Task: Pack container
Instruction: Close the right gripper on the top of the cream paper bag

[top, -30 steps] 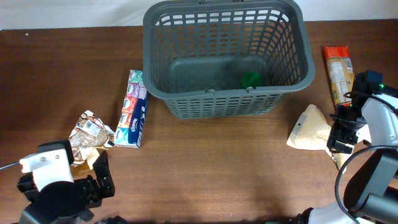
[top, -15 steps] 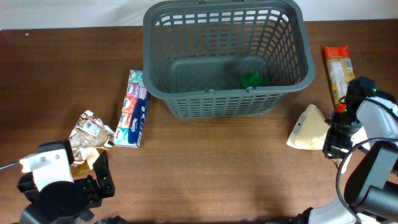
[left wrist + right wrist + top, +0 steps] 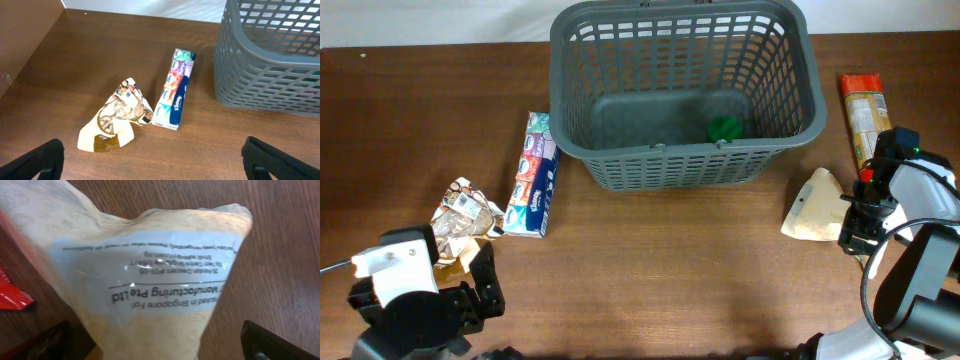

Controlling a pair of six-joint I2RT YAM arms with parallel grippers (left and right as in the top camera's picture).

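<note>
The dark grey basket stands at the back middle of the table, with a small green item on its base; it also shows in the left wrist view. A beige packet lies to its right front. My right gripper is at that packet's right end. In the right wrist view the packet fills the frame between the wide-open fingers. My left gripper is open and empty at the front left, apart from a crumpled brown-and-white packet.
A colourful tissue pack lies left of the basket. An orange-and-red packet lies at the far right, behind my right arm. A red wrapper edge shows beside the beige packet.
My right gripper has shifted a little left and forward, closer onto the beige packet. The left arm and the other things have not moved.
</note>
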